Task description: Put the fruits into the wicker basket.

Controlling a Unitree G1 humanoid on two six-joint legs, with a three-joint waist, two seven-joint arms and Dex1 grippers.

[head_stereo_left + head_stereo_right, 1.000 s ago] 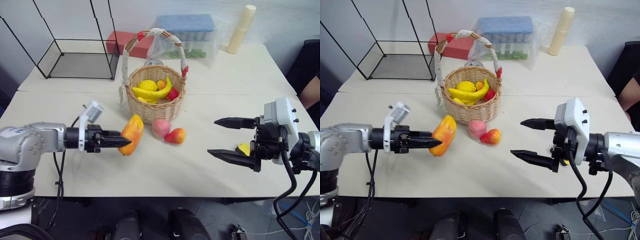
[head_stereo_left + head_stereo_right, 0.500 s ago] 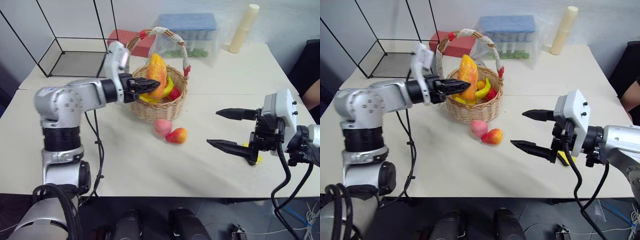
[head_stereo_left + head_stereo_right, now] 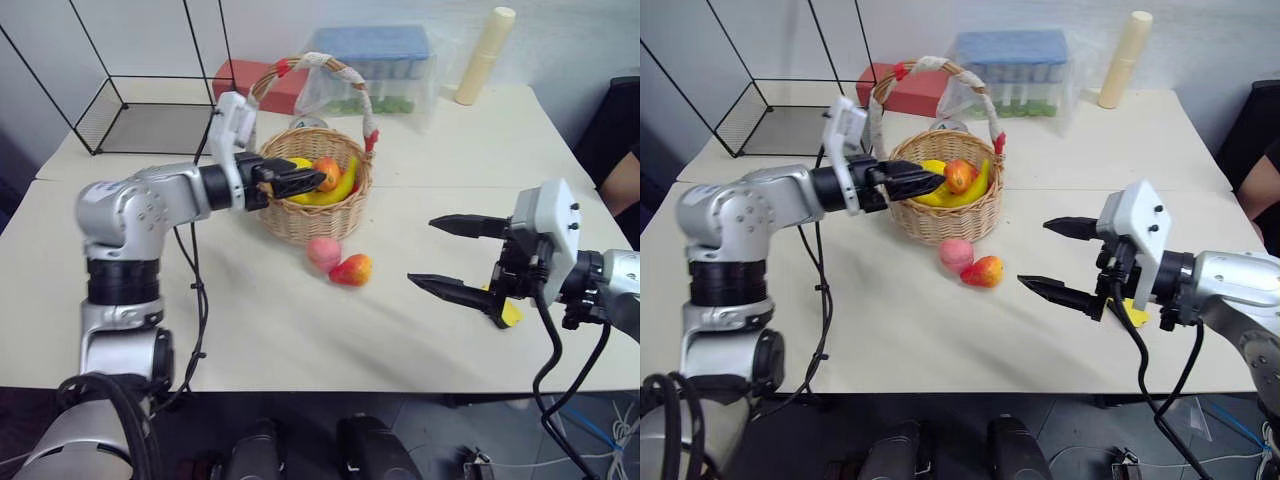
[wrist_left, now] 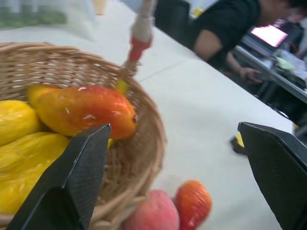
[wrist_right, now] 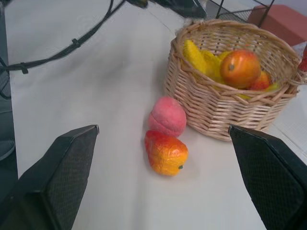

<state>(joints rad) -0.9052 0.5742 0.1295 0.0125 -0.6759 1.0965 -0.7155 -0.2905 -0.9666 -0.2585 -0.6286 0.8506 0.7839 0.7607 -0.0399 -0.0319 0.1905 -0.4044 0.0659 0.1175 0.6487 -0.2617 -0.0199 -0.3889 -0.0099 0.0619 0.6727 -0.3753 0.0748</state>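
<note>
Showing the fruit-sorting task one-third complete: the mango (image 3: 326,172) lies inside the wicker basket (image 3: 312,215), resting on the yellow toy fruit (image 4: 19,143) already there. The left gripper (image 3: 300,181) hovers at the basket's 9 o'clock rim, its fingers spread apart and empty, the mango lying free just beyond them. The peach (image 3: 323,254) and the small red-orange fruit (image 3: 351,270) sit on the table (image 3: 300,340), touching each other, just outside the basket at its 6 o'clock side. The right gripper (image 3: 455,255), jaws wide apart and holding nothing, waits at 3 o'clock of these two fruits, well apart from them. Two fruits remain to be moved.
</note>
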